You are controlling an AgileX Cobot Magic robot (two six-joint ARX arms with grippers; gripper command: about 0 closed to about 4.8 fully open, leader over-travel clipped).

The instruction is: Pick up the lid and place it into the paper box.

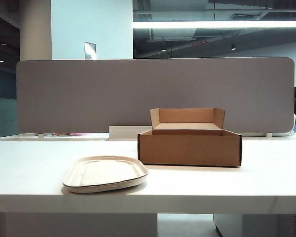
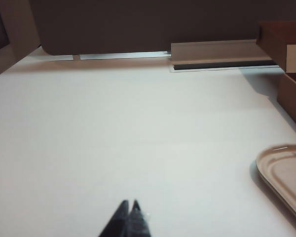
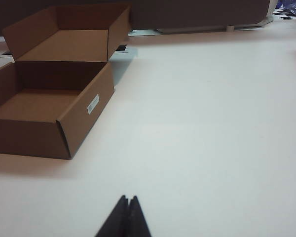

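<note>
The beige pulp lid (image 1: 105, 173) lies flat on the white table, front left of the paper box (image 1: 189, 146). The brown box stands open with its flaps upright along the far side, and its inside shows empty in the right wrist view (image 3: 37, 104). Neither arm appears in the exterior view. My left gripper (image 2: 129, 203) is shut and empty over bare table, well apart from the lid (image 2: 288, 175). My right gripper (image 3: 128, 198) is shut and empty too, on the table side of the box, clear of its near corner.
A grey partition (image 1: 153, 94) runs along the far edge of the table (image 1: 266, 182). A raised beige cable flap of the table stands at its foot behind the box, also seen in the left wrist view.
</note>
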